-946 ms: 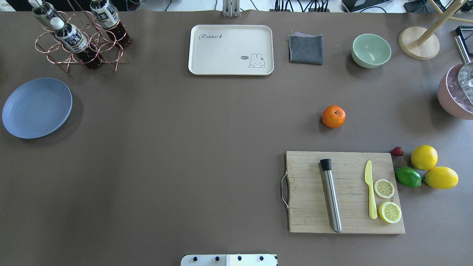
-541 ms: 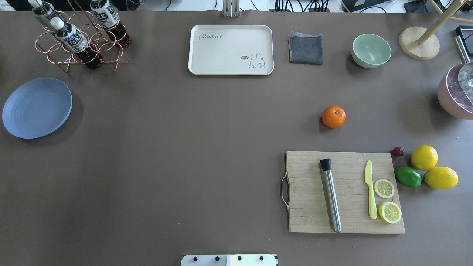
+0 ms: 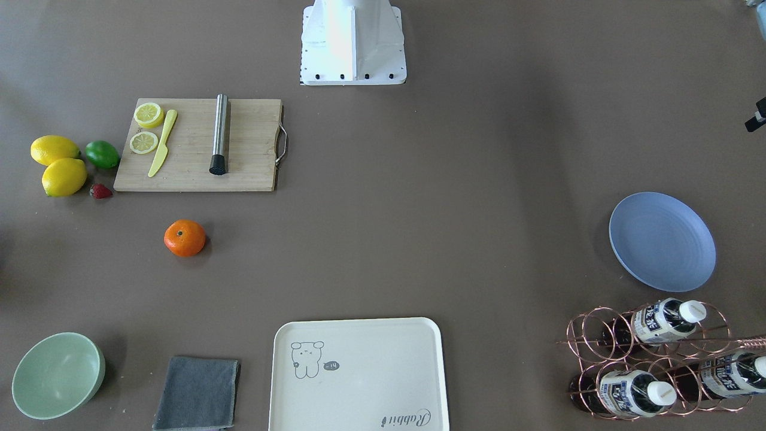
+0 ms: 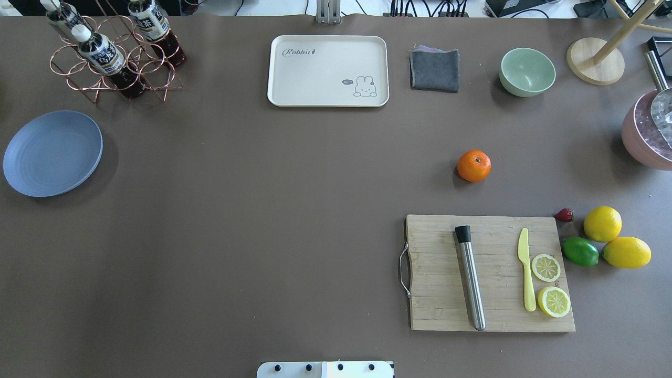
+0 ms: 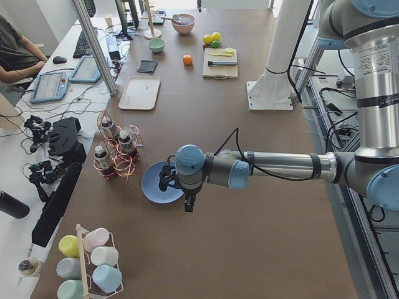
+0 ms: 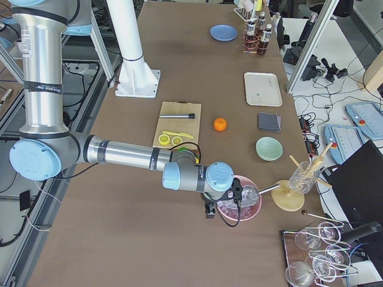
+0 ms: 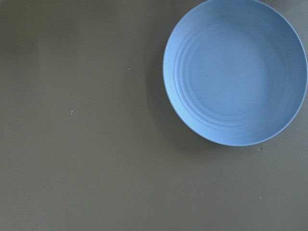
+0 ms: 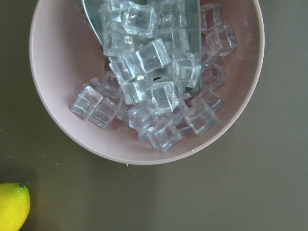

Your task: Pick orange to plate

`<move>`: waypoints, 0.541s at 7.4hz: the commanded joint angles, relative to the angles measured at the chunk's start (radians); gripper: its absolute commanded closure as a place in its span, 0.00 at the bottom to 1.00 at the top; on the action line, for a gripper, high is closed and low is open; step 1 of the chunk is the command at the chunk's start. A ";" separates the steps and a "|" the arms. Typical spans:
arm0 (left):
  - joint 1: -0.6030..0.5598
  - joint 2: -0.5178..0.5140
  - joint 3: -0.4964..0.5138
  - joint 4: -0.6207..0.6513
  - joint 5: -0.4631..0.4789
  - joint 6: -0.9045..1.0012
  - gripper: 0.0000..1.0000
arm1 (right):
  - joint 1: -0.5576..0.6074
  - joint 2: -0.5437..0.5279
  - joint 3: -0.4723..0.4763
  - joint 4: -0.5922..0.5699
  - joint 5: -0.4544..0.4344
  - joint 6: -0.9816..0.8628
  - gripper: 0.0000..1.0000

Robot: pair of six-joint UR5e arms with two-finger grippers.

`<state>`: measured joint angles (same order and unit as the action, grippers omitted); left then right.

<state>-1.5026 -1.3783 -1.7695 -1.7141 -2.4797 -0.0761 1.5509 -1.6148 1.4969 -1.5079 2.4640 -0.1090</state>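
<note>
The orange rests alone on the brown table right of centre, just beyond the cutting board; it also shows in the front view. The periwinkle plate lies bare at the far left edge and fills the upper right of the left wrist view. My left gripper hangs by the plate's edge, seen only in the left side view, and is open. My right gripper hangs beside the pink bowl, seen only in the right side view; it is open too.
A wooden cutting board carries a steel muddler, a yellow knife and lemon slices. Two lemons, a lime and a strawberry lie to its right. A pink ice bowl, mint bowl, grey cloth, cream tray and bottle rack line the far edge.
</note>
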 commanded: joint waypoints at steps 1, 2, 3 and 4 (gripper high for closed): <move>-0.002 0.002 0.004 -0.002 -0.016 0.010 0.02 | 0.000 -0.004 0.003 0.000 0.001 0.000 0.00; -0.005 0.030 -0.008 -0.024 -0.019 0.010 0.02 | 0.000 -0.004 0.008 0.000 0.003 0.002 0.00; -0.004 0.048 0.019 -0.135 -0.018 0.003 0.02 | 0.000 -0.004 0.006 0.000 0.004 0.002 0.00; 0.002 0.042 0.092 -0.213 -0.018 -0.005 0.02 | 0.000 -0.004 0.008 0.000 0.006 0.002 0.00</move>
<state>-1.5049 -1.3404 -1.7390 -1.8323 -2.4972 -0.0735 1.5509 -1.6182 1.5034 -1.5079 2.4679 -0.1076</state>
